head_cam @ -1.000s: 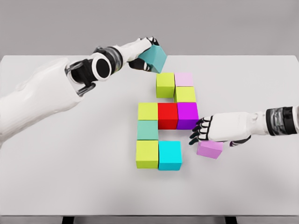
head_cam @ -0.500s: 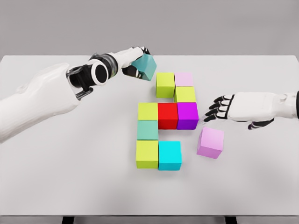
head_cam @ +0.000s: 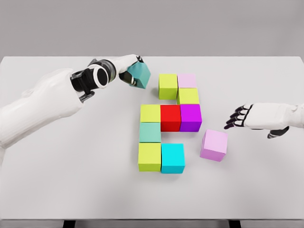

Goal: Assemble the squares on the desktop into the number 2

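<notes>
Head view: the left hand [head_cam: 127, 71] has its fingers curled around a teal plastic cube [head_cam: 139, 74], gripping it at the far side of the white desktop [head_cam: 71, 180], just left of the pattern's top row and apart from it. That row is a lime-green cube [head_cam: 168, 86] touching a pale pink cube [head_cam: 187, 80]; a second lime cube [head_cam: 188, 96] sits below the pink one. The middle row runs lime [head_cam: 150, 113], red [head_cam: 170, 118], purple [head_cam: 190, 117]. A muted green cube [head_cam: 150, 132] and another lime cube [head_cam: 149, 156] descend on the left, with a cyan cube [head_cam: 173, 157] beside the latter.

The teal cube looks tilted, one corner pointing toward the near right; being a cube, it has no long axis. To place it well, I would square its faces to the lime-green cube, then lower it flush against that cube's left face without nudging the row.

The right hand [head_cam: 254, 117] hovers with fingers spread, holding nothing, right of a loose lilac cube [head_cam: 213, 145] that stands slightly turned, near the cyan cube's right side.
</notes>
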Robot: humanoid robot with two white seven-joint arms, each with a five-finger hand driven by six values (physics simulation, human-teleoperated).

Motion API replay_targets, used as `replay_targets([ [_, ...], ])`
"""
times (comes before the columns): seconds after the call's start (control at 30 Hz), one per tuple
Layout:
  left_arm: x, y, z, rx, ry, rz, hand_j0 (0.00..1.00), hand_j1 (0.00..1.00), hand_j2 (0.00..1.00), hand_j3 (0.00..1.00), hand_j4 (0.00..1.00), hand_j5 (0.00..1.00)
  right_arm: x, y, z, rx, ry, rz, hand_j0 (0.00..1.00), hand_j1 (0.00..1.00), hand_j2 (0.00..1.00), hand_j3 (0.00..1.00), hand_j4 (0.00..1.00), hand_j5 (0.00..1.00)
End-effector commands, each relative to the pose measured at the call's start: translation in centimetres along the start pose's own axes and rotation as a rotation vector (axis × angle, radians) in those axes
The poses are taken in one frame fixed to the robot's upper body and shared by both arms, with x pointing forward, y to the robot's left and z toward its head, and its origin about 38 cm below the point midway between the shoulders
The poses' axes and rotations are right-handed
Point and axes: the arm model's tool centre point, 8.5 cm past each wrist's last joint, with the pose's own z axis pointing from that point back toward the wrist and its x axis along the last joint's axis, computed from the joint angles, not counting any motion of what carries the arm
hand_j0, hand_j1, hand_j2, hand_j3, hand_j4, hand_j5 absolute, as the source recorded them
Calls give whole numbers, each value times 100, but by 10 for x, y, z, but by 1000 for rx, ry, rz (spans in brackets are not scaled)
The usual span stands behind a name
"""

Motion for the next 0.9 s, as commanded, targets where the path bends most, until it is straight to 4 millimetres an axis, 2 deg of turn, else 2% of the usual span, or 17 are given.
replay_targets([
  [0.0,-5,1,-2,5,16,3,52,52,52,52,52,52,6,0,-5,-1,-18,5,100,100,100,100,100,100],
  [0.13,-5,-3,-3,-3,16,3,58,58,58,58,58,58,16,1,-11,5,-49,14,100,100,100,100,100,100],
  [0.27,-2,-4,-3,-5,10,3,78,78,78,78,78,78,25,-1,-14,-1,-75,28,100,100,100,100,100,100],
  [0.5,1,-8,-4,-12,3,4,78,78,78,78,78,78,34,-5,-17,-12,-99,44,100,100,100,100,100,100],
  [0.63,0,-8,-5,-14,5,9,79,79,79,79,79,79,33,-13,-17,-38,-102,41,100,100,100,100,100,100],
  [0.7,-1,-9,-5,-15,7,10,79,79,79,79,79,79,28,-18,-13,-70,-108,1,100,100,100,100,100,100],
  [0.73,-4,-9,-7,-15,19,15,79,79,79,79,79,79,17,-25,-7,-101,-95,-32,100,100,100,100,100,100],
  [0.8,-3,-10,-11,-18,26,24,79,79,79,79,79,79,9,-20,3,-86,-64,-42,100,100,100,100,100,100],
  [0.87,-4,-9,-12,-24,29,46,79,79,79,79,79,79,0,-9,30,-28,-3,-39,100,100,100,100,100,100],
])
